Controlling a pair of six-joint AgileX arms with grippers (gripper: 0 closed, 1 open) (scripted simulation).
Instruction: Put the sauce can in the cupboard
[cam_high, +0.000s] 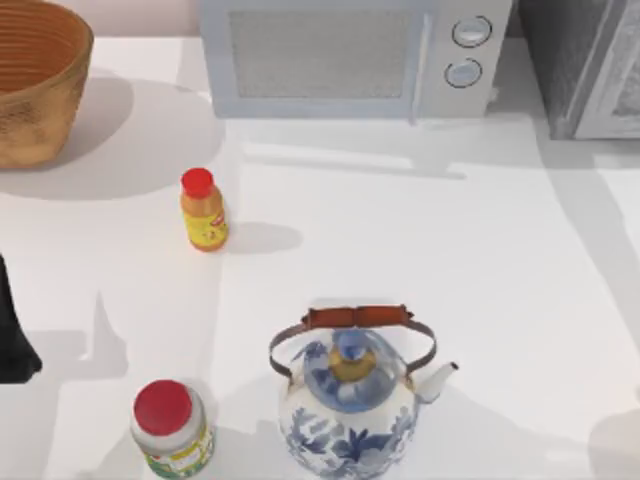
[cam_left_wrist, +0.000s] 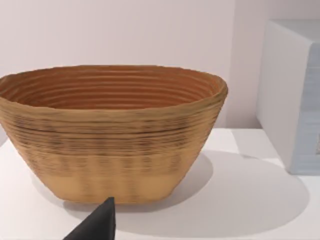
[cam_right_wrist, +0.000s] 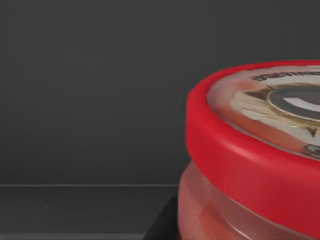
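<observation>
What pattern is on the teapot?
Blue flowers and leaves on white, with a brown handle. The teapot shows best in the top view.

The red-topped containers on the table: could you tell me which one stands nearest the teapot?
The white jar with the red lid, right beside the teapot at the table's front. The yellow bottle with the red cap stands farther back.

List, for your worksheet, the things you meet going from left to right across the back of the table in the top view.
Woven basket → white microwave → cupboard, the dark grey cabinet at the table's right.
</observation>
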